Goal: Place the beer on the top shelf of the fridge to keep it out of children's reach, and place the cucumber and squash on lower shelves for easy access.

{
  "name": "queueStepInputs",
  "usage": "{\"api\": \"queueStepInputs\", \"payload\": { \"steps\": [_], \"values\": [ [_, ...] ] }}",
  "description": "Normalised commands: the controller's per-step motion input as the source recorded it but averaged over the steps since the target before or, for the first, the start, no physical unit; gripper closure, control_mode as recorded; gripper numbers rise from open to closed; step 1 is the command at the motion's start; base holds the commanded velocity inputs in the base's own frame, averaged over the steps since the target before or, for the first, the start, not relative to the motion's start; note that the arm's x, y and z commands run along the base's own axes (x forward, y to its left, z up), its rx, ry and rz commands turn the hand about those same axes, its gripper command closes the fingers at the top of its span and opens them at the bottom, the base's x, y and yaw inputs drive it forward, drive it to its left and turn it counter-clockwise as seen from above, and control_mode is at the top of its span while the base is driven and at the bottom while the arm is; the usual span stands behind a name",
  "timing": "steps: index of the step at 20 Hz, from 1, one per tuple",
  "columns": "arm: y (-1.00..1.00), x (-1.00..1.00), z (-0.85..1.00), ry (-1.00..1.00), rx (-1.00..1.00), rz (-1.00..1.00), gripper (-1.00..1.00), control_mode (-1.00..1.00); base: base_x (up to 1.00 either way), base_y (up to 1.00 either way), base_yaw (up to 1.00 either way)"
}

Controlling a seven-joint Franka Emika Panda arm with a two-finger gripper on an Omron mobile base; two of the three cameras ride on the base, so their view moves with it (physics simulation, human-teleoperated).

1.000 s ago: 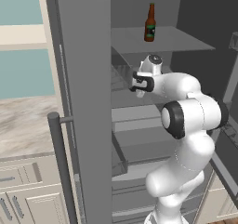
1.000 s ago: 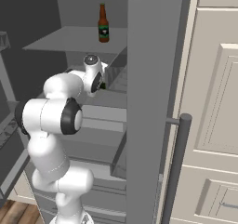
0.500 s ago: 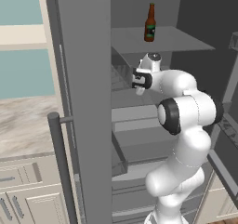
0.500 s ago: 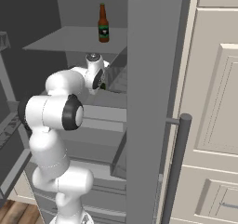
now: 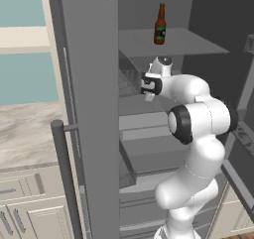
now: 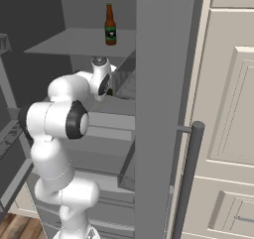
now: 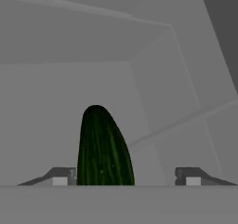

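Left base view: fridge [image 5: 84, 84] door open; beer [image 5: 159, 25] upright on top shelf [image 5: 188, 42]; arm reaches into shelf level below.

Right base view: beer [image 6: 110, 25] upright on top shelf [image 6: 69, 40]; arm wrist beneath it.

Hand view: claw [image 7: 125, 176] released, fingers [image 7: 59, 176] spread; cucumber [image 7: 103, 148] between them, nearer left finger, on grey lower shelf [image 7: 46, 125].

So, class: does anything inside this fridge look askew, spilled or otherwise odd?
Nothing stands out. The beer stands upright on the top shelf, and the cucumber sits between the gripper's spread jaws, over a lower shelf. No spill or damage shows.
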Motion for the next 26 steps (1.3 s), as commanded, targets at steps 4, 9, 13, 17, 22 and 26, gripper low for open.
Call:
{"api": "queueStepInputs", "payload": {
  "steps": [4, 9, 13, 17, 22, 26],
  "values": [
    [0.0, -0.45, -0.08, -0.11, 0.0, 0.02, -1.0, -1.0, 0.0, 0.0, 0.0],
    [0.0, -0.41, 0.0, -0.11, 0.0, 0.03, -1.0, -1.0, 0.0, 0.0, 0.0],
    [0.0, -0.17, 0.0, -0.16, 0.0, 0.02, -1.0, -1.0, 0.0, 0.0, 0.0],
    [0.0, -0.24, 0.07, -0.11, 0.0, 0.0, -1.0, -1.0, 0.0, 0.0, 0.0],
    [0.0, -0.48, 0.34, -0.02, 0.0, 0.0, -1.0, -1.0, 0.0, 0.0, 0.0],
    [0.0, -0.6, 0.48, 0.0, -0.01, 0.0, -1.0, -1.0, 0.0, 0.0, 0.0]
  ]
}}
